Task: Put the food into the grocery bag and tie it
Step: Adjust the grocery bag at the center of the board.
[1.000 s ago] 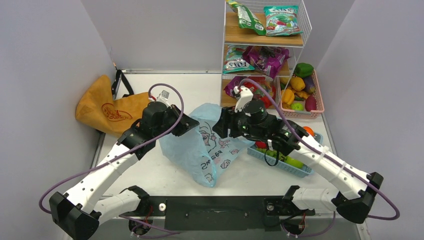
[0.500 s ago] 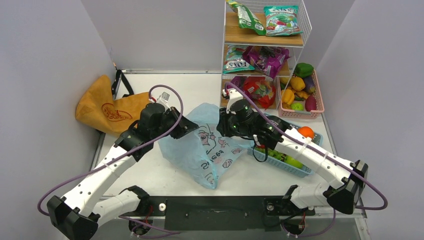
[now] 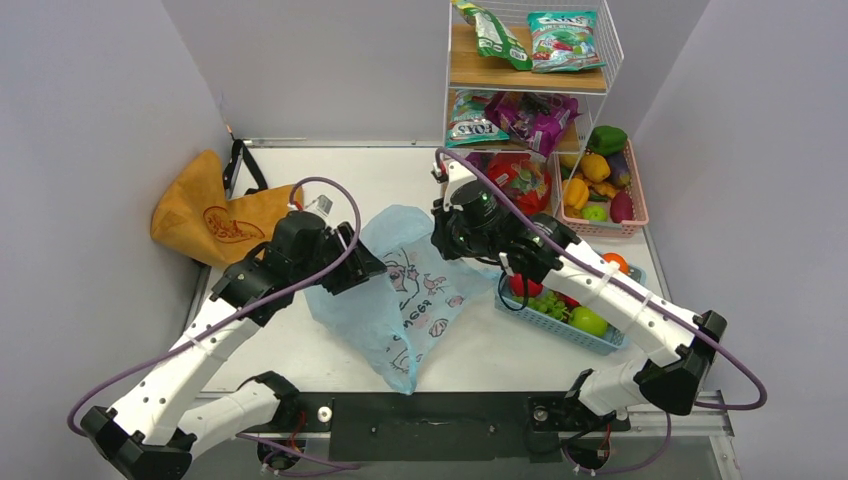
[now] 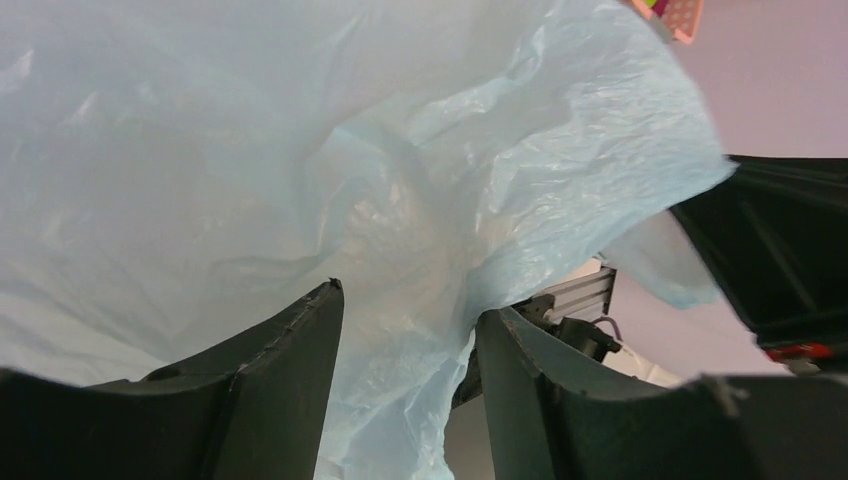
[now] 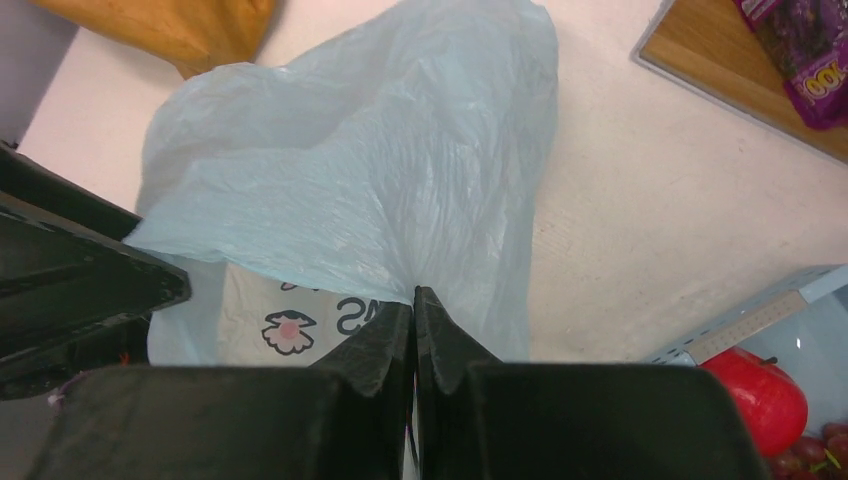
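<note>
Tan tote bag (image 3: pixel 203 218) at left, wire shelf (image 3: pixel 500 72) holding snack packets (image 3: pixel 563 42) at back right

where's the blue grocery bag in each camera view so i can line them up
top external: grocery bag lies crumpled in the middle of the picture.
left wrist: it fills most of the picture, sagging into the open left hand.
right wrist: upper middle, its edge pinched in the shut right hand.
shared landmark: tan tote, left of the bag from above, top left in the right wrist view; absent from left wrist.
</note>
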You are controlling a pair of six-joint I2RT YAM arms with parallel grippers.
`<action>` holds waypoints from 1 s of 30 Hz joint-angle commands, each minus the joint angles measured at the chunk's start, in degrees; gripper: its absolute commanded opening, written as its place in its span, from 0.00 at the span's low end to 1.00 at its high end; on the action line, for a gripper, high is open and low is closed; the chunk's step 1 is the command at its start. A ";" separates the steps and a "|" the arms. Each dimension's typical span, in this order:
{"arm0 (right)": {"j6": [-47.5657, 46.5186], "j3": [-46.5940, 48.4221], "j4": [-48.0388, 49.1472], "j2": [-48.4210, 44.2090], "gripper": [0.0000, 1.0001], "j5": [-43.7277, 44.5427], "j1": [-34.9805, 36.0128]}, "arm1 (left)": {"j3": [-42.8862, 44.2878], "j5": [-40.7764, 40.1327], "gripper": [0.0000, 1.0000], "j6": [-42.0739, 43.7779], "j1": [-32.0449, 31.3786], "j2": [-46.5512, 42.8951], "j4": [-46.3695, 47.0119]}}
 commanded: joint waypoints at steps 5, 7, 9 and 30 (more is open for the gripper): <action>1.91 8.00 -5.26 1.66 0.00 1.26 2.92 | 14.28 -16.90 0.51 0.49 -14.42 5.10 -11.47; 2.64 9.43 -6.56 2.40 0.00 1.51 3.17 | 19.31 -22.80 0.51 -0.64 -18.91 8.72 -16.82; 3.12 10.62 -7.58 3.16 0.00 1.48 3.22 | 23.25 -28.06 0.51 -2.10 -22.74 11.92 -21.39; 6.30 19.75 -14.15 8.76 0.00 -1.61 3.40 | 29.95 -49.33 0.54 -16.96 -36.36 23.02 -34.77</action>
